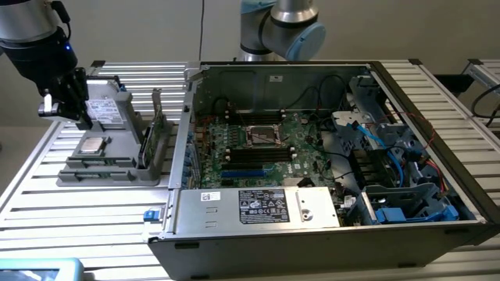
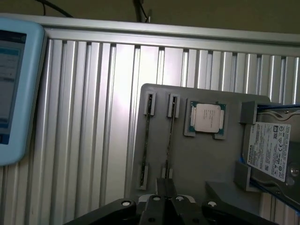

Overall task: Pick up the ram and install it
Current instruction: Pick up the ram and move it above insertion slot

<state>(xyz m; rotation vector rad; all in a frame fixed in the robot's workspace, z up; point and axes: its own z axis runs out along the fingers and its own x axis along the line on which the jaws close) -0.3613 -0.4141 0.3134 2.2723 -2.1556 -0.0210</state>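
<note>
The arm hangs over the exterior view's left part of the slatted metal worktop, its pincer above a grey holder tray. In the wrist view the pincer's fingertips sit together with nothing between them.

The ram stands on its long edge in a slot of the holder tray, seen edge-on as a thin dark line between two grey end brackets. The pincer is nearest to it, roughly in line with its near end but not gripping it. A second stick stands parallel just beside the first, in the neighbouring slot. On the same tray lie a square silver processor, just beside the sticks, and a hard drive with a white label at the tray's far side.

In the exterior view an open computer case lies just beside the tray, towards the exterior view's right. Its green motherboard is exposed, with black memory slots running below the processor socket. A blue-rimmed screen device rests on the worktop, well apart from the tray
</note>
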